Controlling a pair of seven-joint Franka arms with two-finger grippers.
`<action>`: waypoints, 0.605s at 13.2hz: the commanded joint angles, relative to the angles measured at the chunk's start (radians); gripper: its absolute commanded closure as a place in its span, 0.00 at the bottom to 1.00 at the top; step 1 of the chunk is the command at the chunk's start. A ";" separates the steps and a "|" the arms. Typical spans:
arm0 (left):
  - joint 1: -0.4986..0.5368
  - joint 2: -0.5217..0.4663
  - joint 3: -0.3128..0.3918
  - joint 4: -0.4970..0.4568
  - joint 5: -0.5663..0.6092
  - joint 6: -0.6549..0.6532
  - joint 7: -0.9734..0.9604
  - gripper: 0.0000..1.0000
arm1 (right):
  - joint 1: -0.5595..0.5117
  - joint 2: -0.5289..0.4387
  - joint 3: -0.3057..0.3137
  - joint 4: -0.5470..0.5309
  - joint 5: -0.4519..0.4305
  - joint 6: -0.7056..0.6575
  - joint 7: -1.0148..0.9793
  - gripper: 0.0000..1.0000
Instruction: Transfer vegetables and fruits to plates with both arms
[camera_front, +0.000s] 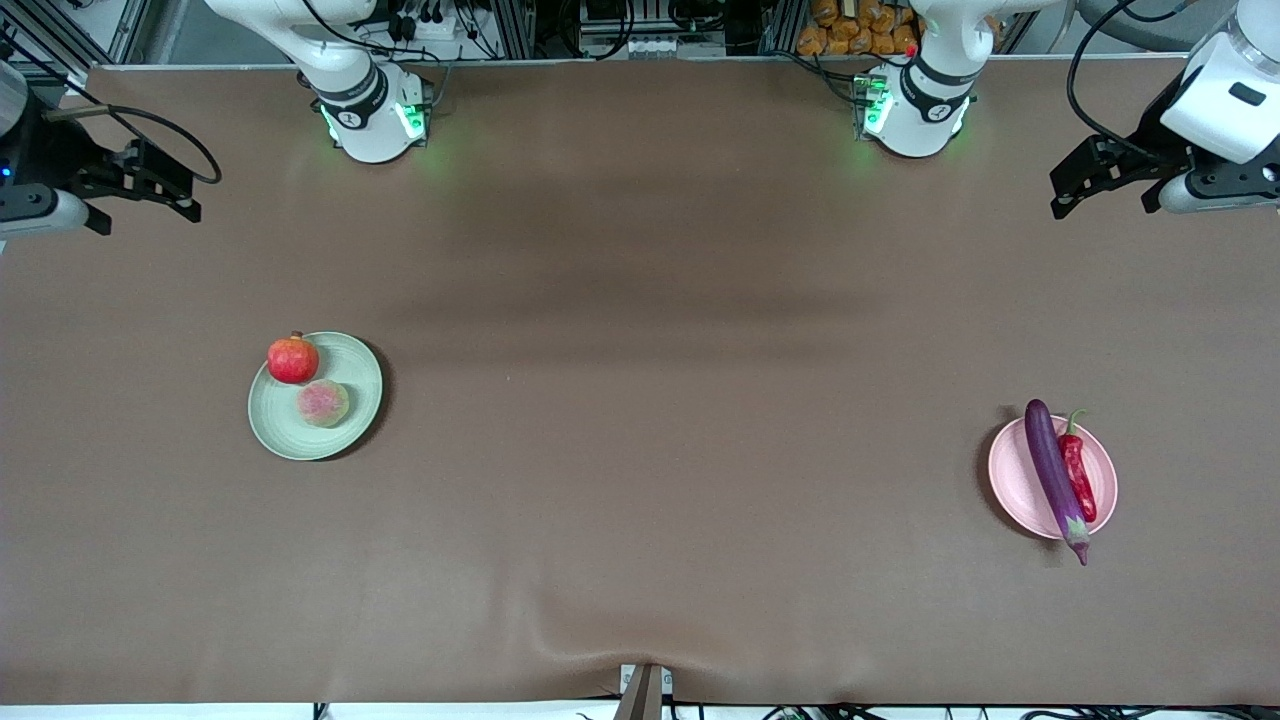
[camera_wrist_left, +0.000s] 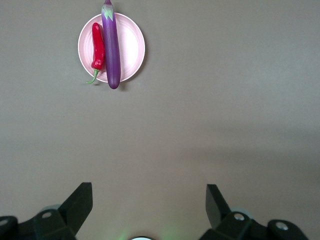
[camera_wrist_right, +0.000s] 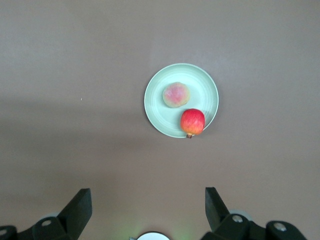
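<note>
Task appearing complete — fruits (camera_front: 308, 381) sitting on green plate (camera_front: 355, 432), vegetables (camera_front: 1062, 475) on pink plate (camera_front: 1012, 480); left gripper (camera_wrist_left: 149, 200) and right gripper (camera_wrist_right: 148, 200) waiting, jaws released.

Matt brown bench (camera_front: 640, 450) covering, cloth-like, smooth apart from a soft ripple at the lower middle of the front view. Matt pale green plate (camera_front: 352, 372) and matt pale pink plate (camera_front: 1010, 480), both with faint concentric ridges. Glossy, smooth purple eggplant (camera_front: 1050, 475); glossy red chili pepper (camera_front: 1078, 478). Shiny red pomegranate-like fruit (camera_front: 293, 359); dull, slightly fuzzy pink and pale cream fruit (camera_front: 323, 403). Matt black plastic-looking fingers (camera_wrist_left: 80, 202) on the left end effector (camera_wrist_left: 149, 205); likewise the right end effector (camera_wrist_right: 148, 206). Smooth white arm shells.
</note>
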 joint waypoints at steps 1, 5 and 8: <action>0.009 0.006 -0.007 0.018 0.008 0.004 0.026 0.00 | 0.014 0.072 -0.001 0.135 -0.039 -0.078 -0.016 0.00; 0.012 0.029 -0.007 0.073 0.006 -0.011 0.022 0.00 | 0.077 0.138 -0.070 0.232 -0.044 -0.134 -0.017 0.00; 0.018 0.075 -0.007 0.154 0.009 -0.077 0.022 0.00 | 0.040 0.138 -0.070 0.229 -0.007 -0.126 -0.020 0.00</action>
